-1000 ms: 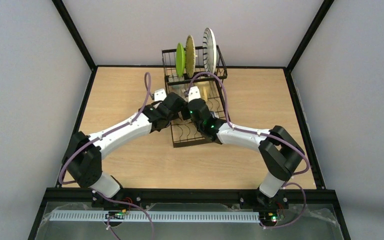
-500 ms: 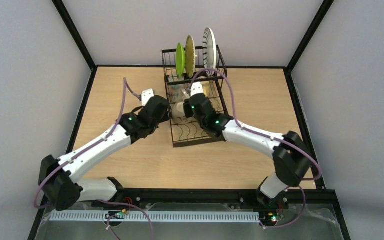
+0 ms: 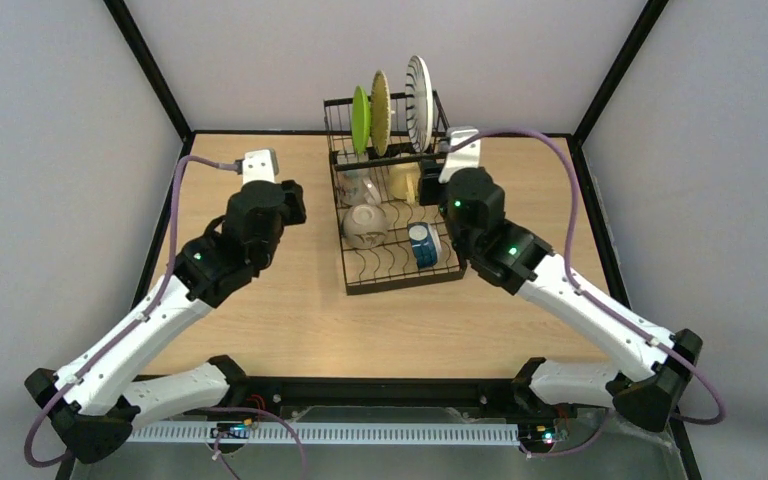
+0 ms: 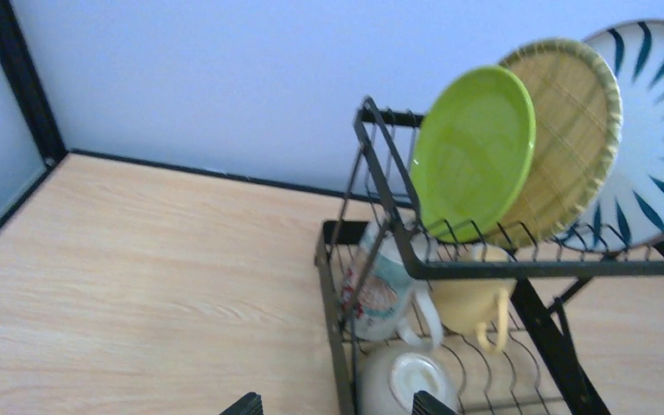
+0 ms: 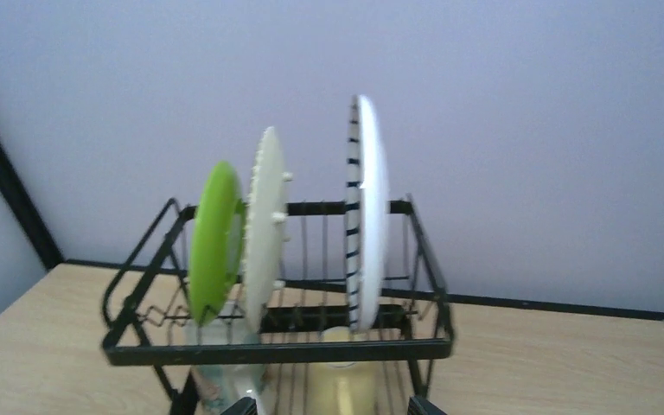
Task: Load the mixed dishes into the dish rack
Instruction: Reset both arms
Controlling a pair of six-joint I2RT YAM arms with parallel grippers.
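The black wire dish rack (image 3: 396, 272) stands at the table's back middle. In its raised tier the green plate (image 3: 360, 118), bamboo plate (image 3: 380, 105) and blue-striped plate (image 3: 419, 98) stand on edge. On the lower tray lie a white bowl (image 3: 366, 226), bottom up, and a blue-patterned cup (image 3: 422, 245) on its side. Behind them are the pale yellow mug (image 3: 403, 181) and a printed mug (image 4: 382, 290). My left gripper (image 4: 337, 405) is open and empty, left of the rack. My right gripper (image 5: 328, 406) is open and empty at the rack's right side.
Black frame posts and grey walls close in the wooden table (image 3: 260, 320) at the back and both sides. The purple cables loop above both wrists. The left arm (image 3: 160, 310) and right arm (image 3: 580, 300) stretch along the table's two sides.
Both grippers have drawn back from the lower tray, the left one to the left, the right one to the right and back. The bowl and the cup now show uncovered on the tray.
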